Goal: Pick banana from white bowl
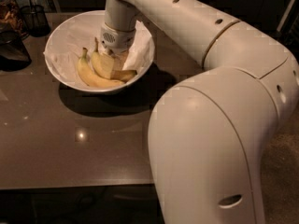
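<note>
The white bowl (pixel 60 34), lined with crumpled white paper, stands at the back left of the dark table. Two bananas lie in it. The shorter, plumper banana (pixel 103 64) lies nearer the middle, with its stem pointing up and back. The longer curved banana (pixel 90 76) lies along the bowl's front left. My gripper (pixel 120 67) reaches straight down into the bowl and sits at the middle of the shorter banana.
A dark wire-mesh cup (pixel 34 17) stands at the back left behind the bowl. A dark object (pixel 11 48) sits at the left edge. My large white arm (pixel 224 125) fills the right side. The brown table (pixel 70 139) runs to a front edge.
</note>
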Robot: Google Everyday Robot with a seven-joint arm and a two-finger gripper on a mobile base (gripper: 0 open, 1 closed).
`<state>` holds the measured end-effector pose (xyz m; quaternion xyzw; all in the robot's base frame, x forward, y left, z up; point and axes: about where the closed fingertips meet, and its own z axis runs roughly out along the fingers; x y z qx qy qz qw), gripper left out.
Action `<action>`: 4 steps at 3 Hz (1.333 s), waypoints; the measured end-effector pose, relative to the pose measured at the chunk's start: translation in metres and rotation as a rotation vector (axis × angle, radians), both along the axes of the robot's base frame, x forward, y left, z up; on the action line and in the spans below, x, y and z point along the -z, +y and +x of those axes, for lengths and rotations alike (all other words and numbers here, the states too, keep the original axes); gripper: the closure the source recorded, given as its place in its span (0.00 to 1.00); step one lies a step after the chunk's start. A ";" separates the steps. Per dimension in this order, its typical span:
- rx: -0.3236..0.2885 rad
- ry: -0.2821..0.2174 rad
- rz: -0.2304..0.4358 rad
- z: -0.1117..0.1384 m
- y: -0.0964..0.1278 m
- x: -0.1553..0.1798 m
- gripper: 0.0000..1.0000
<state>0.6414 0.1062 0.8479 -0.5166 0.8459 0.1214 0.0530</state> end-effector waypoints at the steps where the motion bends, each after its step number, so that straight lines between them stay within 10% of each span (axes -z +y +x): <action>1: 0.000 0.000 0.000 0.000 0.000 -0.002 1.00; 4: -0.122 -0.081 0.147 -0.024 -0.011 -0.059 1.00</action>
